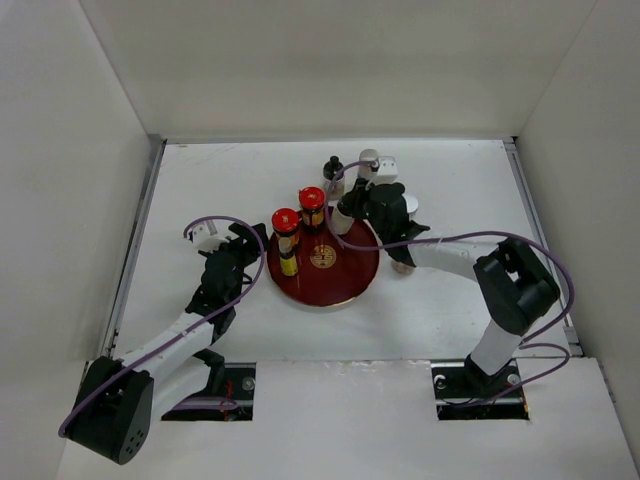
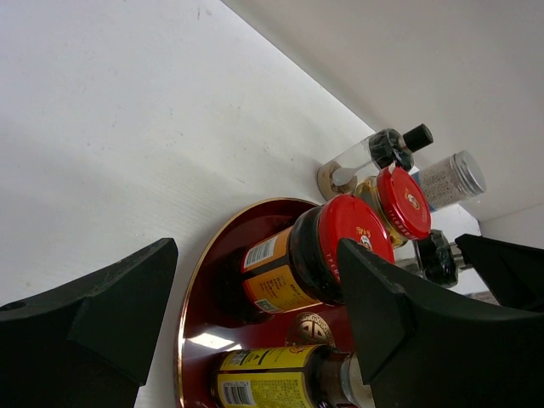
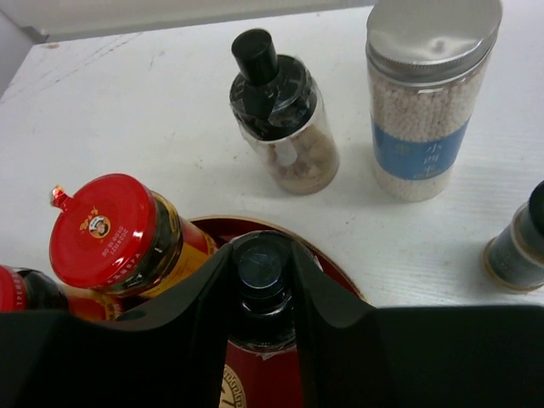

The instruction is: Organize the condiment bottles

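White table [image 1: 440, 312] with red plate [image 1: 345, 272]. On plate: two red-capped jars [image 1: 286, 221], yellow-labelled bottle [image 2: 263, 378], and black-capped bottle [image 3: 260, 293] clamped by right gripper [image 1: 346, 212] at plate's far edge. Just off plate's left edge, left gripper [image 1: 256, 252] spread wide, empty. Behind plate stand blue-banded jar [image 3: 427, 102] and clear black-topped bottle [image 3: 276, 110].

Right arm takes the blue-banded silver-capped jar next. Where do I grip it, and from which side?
I'd grip the blue-banded jar on its straight round body under the silver cap, coming from the plate side, jaws closing left-right. It stands upright with gaps to the black-spouted bottle and small dark jar. The right gripper clasps a dark bottle; release it first.
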Robot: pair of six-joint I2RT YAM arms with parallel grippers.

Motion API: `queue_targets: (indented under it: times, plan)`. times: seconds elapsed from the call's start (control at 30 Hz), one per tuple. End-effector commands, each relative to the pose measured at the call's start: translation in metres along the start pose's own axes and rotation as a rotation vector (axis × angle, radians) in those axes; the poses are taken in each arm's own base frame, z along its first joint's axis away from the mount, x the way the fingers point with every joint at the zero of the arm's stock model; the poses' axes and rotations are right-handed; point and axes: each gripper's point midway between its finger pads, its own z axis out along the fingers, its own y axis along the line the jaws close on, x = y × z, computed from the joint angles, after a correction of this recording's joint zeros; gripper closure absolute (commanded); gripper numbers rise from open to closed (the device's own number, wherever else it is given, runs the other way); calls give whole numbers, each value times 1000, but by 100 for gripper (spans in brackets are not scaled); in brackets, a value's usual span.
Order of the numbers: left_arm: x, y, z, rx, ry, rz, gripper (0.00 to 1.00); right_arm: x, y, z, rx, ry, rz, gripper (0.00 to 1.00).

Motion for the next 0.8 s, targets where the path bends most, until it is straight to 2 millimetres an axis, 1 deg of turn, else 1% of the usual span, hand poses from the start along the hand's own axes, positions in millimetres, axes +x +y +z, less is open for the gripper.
queue_targets:
  times: [0.0,0.1,0.2,0.27,0.33,0.37,0.4,0.47,0.53,0.57,0.6,0.63,0.67,0.73,0.77]
  plan:
    - [-11,-11,0,44,-40,-38,26,-69,24,3,-27,-208,-21,66]
    - [-11,-11,1,42,-38,-38,26,-56,31,3,-23,-189,-90,61]
    - [-8,-10,2,39,-33,-40,26,-41,38,5,-35,-164,-125,51]
    - [-8,-10,3,38,-32,-40,26,-36,40,5,-42,-154,-129,48]
    - [-7,-10,3,37,-31,-39,26,-36,42,4,-48,-149,-130,45]
    - [-7,-10,3,38,-30,-40,26,-38,42,2,-48,-149,-131,42]
    - [-7,-10,3,39,-29,-40,26,-44,43,-1,-51,-157,-123,38]
    - [-7,-11,3,40,-30,-41,26,-62,49,-8,-67,-188,-100,32]
    - [-8,-9,3,36,-32,-42,26,-88,56,-13,-96,-229,-73,30]
    - [-8,-10,3,39,-33,-43,26,-98,56,-12,-109,-241,-64,30]
    - [-9,-10,2,41,-35,-44,26,-103,58,-9,-120,-239,-61,31]
    - [-10,-11,2,43,-37,-43,26,-106,60,-1,-135,-224,-61,33]
    - [-10,-11,2,42,-38,-41,26,-104,62,9,-151,-187,-66,36]
    - [-8,-7,3,33,-35,-43,26,-89,63,33,-164,-69,-79,39]
    - [-8,-7,3,33,-35,-43,26,-85,61,43,-158,-33,-86,39]
